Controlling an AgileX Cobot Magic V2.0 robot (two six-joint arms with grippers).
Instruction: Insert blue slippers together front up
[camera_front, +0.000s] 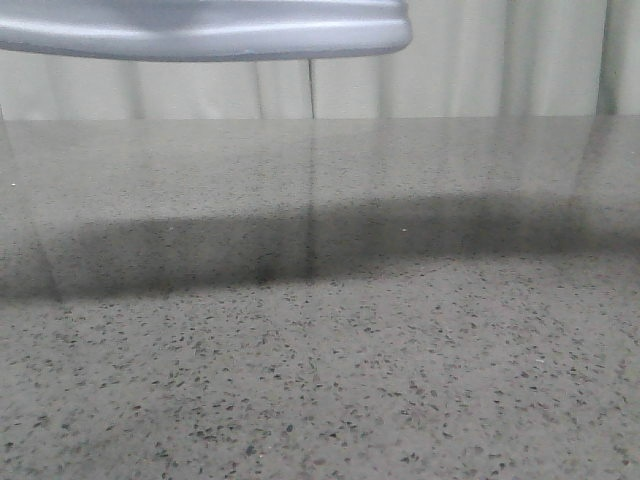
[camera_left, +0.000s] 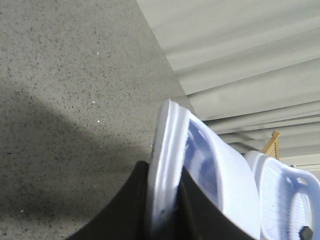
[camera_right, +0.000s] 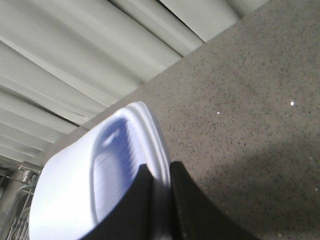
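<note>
In the left wrist view my left gripper (camera_left: 163, 172) is shut on the sole rim of one pale blue slipper (camera_left: 230, 180), held on edge above the table, one finger inside under the strap. Beyond it shows the other blue slipper (camera_left: 287, 197) with its ribbed footbed. In the right wrist view my right gripper (camera_right: 160, 170) is shut on the sole rim of a blue slipper (camera_right: 65, 195), also lifted off the table. A slipper's pale underside (camera_front: 200, 30) spans the top of the front view; neither gripper shows there.
The speckled grey table (camera_front: 320, 380) lies below, with a broad shadow across it. Pale curtains (camera_front: 450, 90) hang behind its far edge. A metal rack (camera_right: 15, 200) and a wooden piece (camera_left: 272, 145) stand off the table's side.
</note>
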